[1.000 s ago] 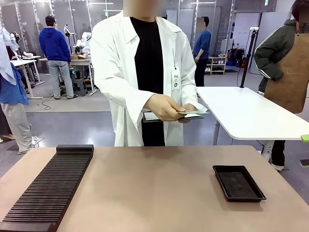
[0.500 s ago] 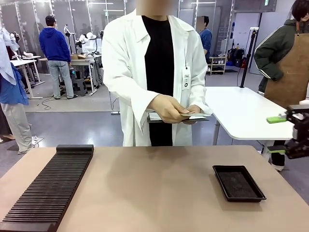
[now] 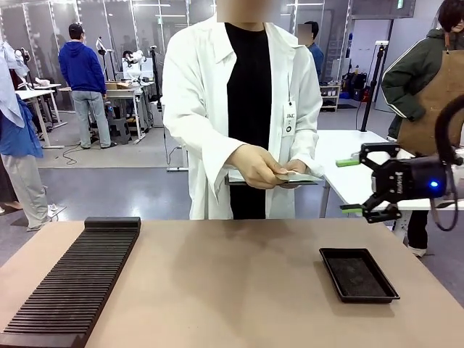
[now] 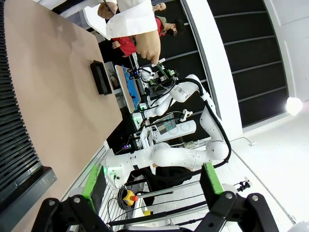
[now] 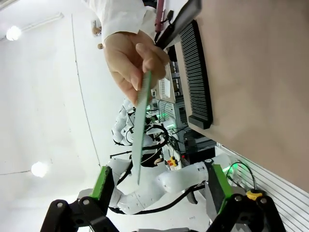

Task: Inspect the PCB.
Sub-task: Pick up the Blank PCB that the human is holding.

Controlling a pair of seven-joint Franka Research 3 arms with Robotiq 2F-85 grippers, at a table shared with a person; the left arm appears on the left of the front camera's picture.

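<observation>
Twice finding the PCB [image 3: 299,176]: from the front, catching only its thin edge, held level in the person's hand [image 3: 255,165] over a white clipboard [image 3: 235,177], beyond the far edge of the table [image 3: 232,290]; from the right wrist, seeing it edge-on as a long green sliver pinched in that hand, its free end aiming between the pads of the right gripper [image 5: 159,186]. Showing those jaws spread wide, holding nothing, apart from the board. Looking from the left wrist along the left gripper [image 4: 152,183], jaws likewise spread wide on nothing, with table, rack and tray stretching away along one side. Crossing the table from the front: passing a black slotted rack [image 3: 72,283] at the left, bare top in the middle, a shallow black tray [image 3: 359,275] at the right. Hanging in the air above the tray, right gripper turned toward the person, partly covering a white table [image 3: 341,145] behind.
</observation>
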